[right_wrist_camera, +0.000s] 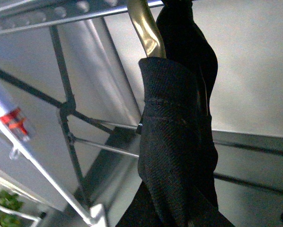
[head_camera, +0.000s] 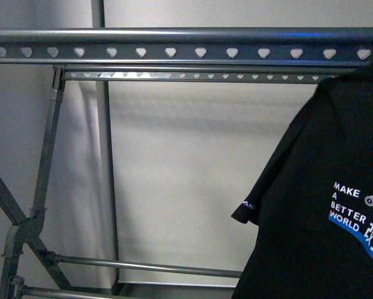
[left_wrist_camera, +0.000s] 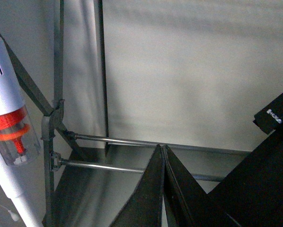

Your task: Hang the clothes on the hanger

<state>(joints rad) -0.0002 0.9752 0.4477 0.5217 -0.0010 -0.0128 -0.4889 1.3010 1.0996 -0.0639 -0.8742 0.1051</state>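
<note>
The black T-shirt (head_camera: pixel 324 212) hangs at the right of the front view, its white "MAKE A BETTER WORLD" print and one sleeve showing, its top just under the grey rack's front rail (head_camera: pixel 186 53) with heart-shaped holes. In the right wrist view the shirt's bunched collar fabric (right_wrist_camera: pixel 174 156) fills the middle and hides my right gripper, which is shut on it. A brass-coloured curved hook (right_wrist_camera: pixel 148 28) rises from the fabric to the rail (right_wrist_camera: pixel 37 16). My left gripper (left_wrist_camera: pixel 163 147) is shut and empty, low by the rack's bottom bars, with the shirt's sleeve (left_wrist_camera: pixel 274 118) to one side.
A second punched rail (head_camera: pixel 193 76) runs behind the front one. Tubular legs and braces (head_camera: pixel 43 174) stand at the left, and low cross bars (left_wrist_camera: pixel 113 139) run along the bottom. A white and orange stick vacuum (left_wrist_camera: pixel 9 118) leans by the rack. A pale wall is behind.
</note>
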